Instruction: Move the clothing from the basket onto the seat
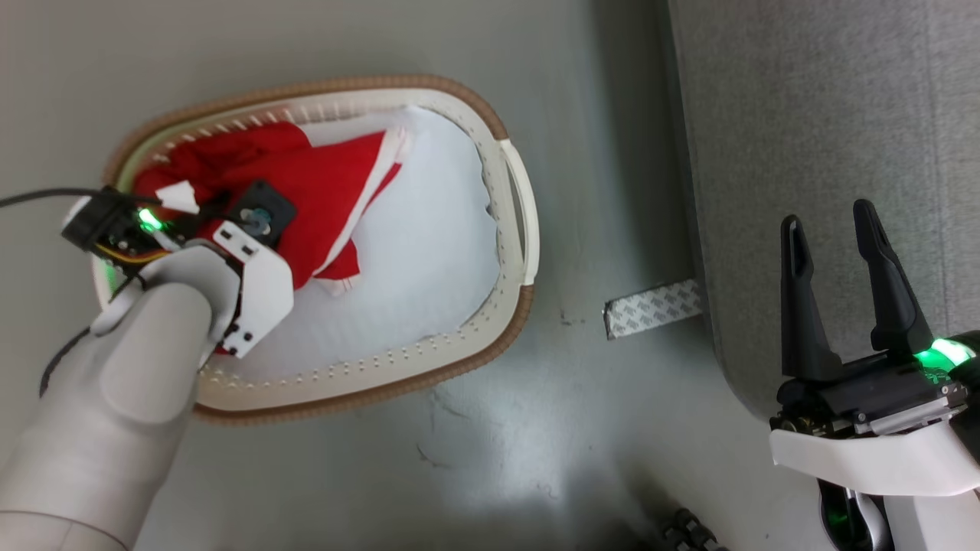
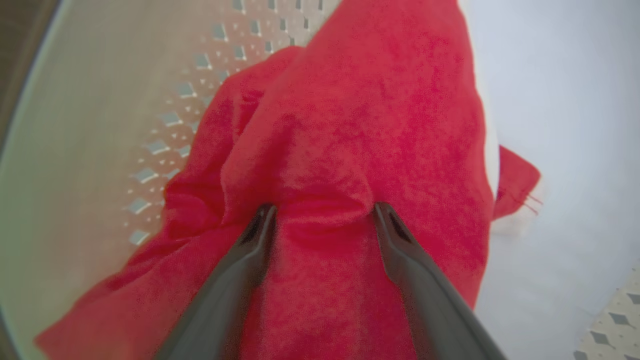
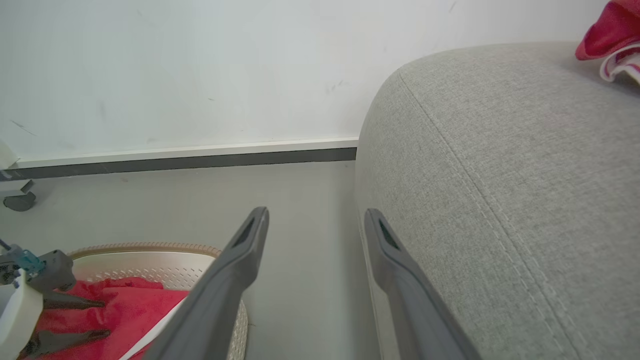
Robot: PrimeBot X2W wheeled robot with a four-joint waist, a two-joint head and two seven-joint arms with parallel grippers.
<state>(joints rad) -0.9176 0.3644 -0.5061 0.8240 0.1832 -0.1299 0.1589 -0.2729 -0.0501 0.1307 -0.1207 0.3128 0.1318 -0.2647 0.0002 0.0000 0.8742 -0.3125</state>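
**A:** Where's the left gripper (image 2: 325,210)?

**B:** Down inside the basket (image 1: 429,80), at its left end. Its two fingers stand spread wide. Both tips press into the red garment (image 1: 321,184), and a small ridge of cloth is pushed up between them. The fingers have not closed on it.

**A:** And how does the garment lie?

**B:** It's crumpled on the white sheet (image 1: 429,245) that lines the basket, bunched against the perforated wall on the left. White trim runs along one of its edges.

**A:** The right gripper (image 1: 828,218)?

**B:** Its fingers are apart too, with nothing between them. It hangs at the left edge of the seat (image 1: 827,115), well apart from the basket. In the right wrist view one finger shows against the floor (image 1: 597,428) and the other against the seat's side.

**A:** Anything on the seat?

**B:** Yes. In the right wrist view another red piece (image 3: 607,30) with white striped trim lies on top of the seat, at the upper right corner. Too little of it shows to make out more.

**A:** What's between the basket and the seat?

**B:** Grey floor, with a strip of patterned tape (image 1: 652,308) lying just beside the foot of the seat. A white wall (image 3: 200,65) with a dark skirting stands beyond
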